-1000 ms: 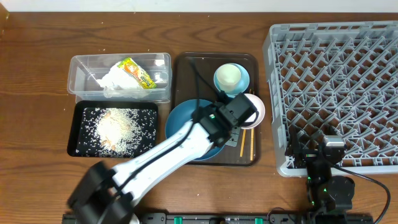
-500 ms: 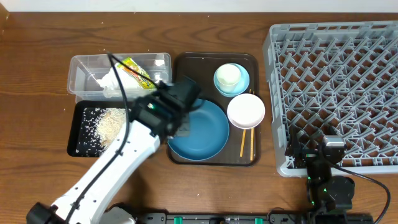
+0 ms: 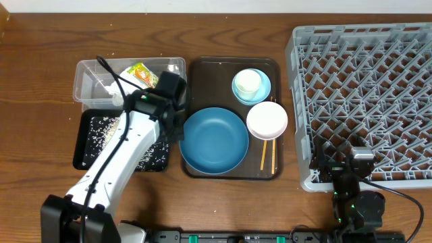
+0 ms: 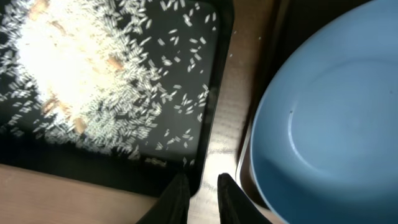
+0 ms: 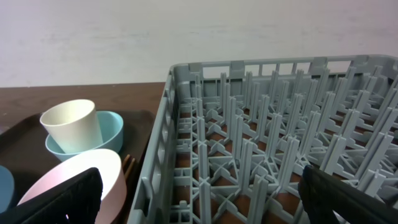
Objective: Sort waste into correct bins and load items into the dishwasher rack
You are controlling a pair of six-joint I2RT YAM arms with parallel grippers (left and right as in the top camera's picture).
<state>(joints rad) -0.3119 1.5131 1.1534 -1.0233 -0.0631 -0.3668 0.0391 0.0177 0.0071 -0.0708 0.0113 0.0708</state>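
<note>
My left gripper [image 3: 175, 125] [image 4: 200, 186] is shut and empty, well above the table strip between the black tray [image 3: 84, 158] [image 4: 205, 106] and the blue plate [image 3: 214, 140] [image 4: 323, 118]. Loose rice [image 3: 101, 131] [image 4: 74, 68] lies in the black tray. The clear tub [image 3: 88, 71] holds the napkin [image 3: 108, 86] and the snack wrapper [image 3: 142, 73]. The cream cup [image 3: 248, 81] [image 5: 69, 124] stands in the light-blue bowl [image 3: 263, 91] [image 5: 112, 127]. The white bowl [image 3: 267, 120] [image 5: 81, 177] sits on the chopsticks [image 3: 266, 156]. My right gripper [image 3: 341, 156] [image 5: 205, 199] is open at the rack's [image 3: 364, 81] [image 5: 273, 143] front edge.
The plate, bowls, cup and chopsticks all rest on a dark brown serving tray [image 3: 202, 67]. The rack's wall [image 5: 158, 149] stands right next to that tray. My left arm [image 3: 115, 162] stretches over the black tray.
My left arm has swung left from the white bowl, across the blue plate, to the gap beside the black tray. The plate now shows whole. The right arm has not moved.
</note>
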